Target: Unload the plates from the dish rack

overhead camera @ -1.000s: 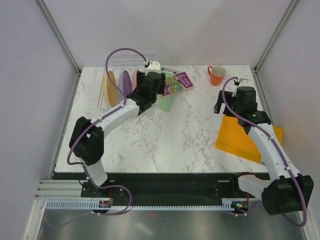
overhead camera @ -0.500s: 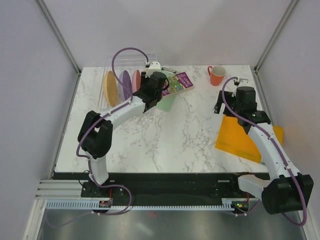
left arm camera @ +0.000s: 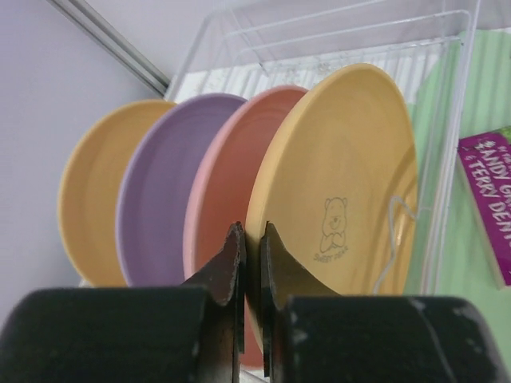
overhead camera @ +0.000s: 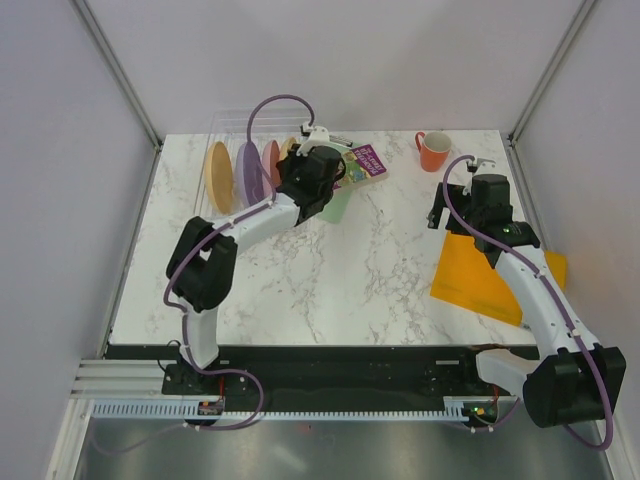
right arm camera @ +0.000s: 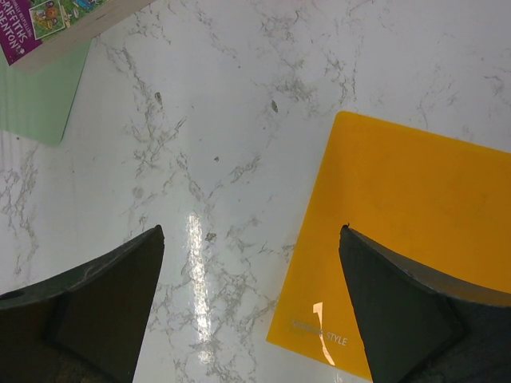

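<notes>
Yellow-orange and printed with a small bear, the nearest plate (left arm camera: 343, 175) stands on edge in the rack (left arm camera: 335, 36), at the upper left of the top view. The left pincer (left arm camera: 251, 233) is closed on its upper rim, one finger on each face. Behind it, upright in a row, stand the pink plate (left arm camera: 227, 175), the purple plate (left arm camera: 160, 183) and the far yellow plate (left arm camera: 88, 191). A green sheet (left arm camera: 483, 96) and a book (left arm camera: 489, 195) lie just right of the rack. The right pincer (right arm camera: 251, 230) hangs wide open, holding nothing, over the marble worktop (right arm camera: 239, 120) at the right of the top view, above the edge of an orange sheet (right arm camera: 399, 239). A mug (overhead camera: 434, 150) stands at the upper right.
</notes>
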Robot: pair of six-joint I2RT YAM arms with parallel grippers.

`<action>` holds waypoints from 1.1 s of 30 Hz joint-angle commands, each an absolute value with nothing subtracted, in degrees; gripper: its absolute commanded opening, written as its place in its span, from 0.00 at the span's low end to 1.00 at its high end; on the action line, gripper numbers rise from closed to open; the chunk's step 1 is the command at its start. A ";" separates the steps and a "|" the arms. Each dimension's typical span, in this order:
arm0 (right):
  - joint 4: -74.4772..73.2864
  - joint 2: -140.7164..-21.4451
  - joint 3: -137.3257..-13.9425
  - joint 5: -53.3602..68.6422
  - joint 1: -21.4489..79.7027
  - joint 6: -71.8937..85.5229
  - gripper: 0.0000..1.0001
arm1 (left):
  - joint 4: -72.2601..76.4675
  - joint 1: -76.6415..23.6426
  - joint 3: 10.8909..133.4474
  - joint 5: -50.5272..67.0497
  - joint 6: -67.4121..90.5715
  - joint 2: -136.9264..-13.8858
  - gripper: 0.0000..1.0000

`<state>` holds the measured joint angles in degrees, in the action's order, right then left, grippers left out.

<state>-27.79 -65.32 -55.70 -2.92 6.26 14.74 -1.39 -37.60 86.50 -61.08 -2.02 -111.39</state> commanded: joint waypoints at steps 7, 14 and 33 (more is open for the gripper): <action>-27.07 -64.51 -55.63 -3.60 6.24 13.97 0.98 | 77.79 -43.06 94.03 -72.69 -73.31 -123.82 0.02; -28.39 -63.28 -56.78 -2.72 6.33 14.15 0.98 | 95.10 -44.03 104.34 -74.09 -98.54 -130.27 0.02; -30.76 -54.49 -56.78 7.28 6.50 16.61 0.98 | -17.57 -53.26 91.94 -39.97 5.70 -85.97 0.02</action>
<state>-30.92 -56.66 -55.70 1.52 6.26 15.75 3.70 -53.45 92.01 -60.01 -20.58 -91.22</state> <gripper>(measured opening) 0.982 0.075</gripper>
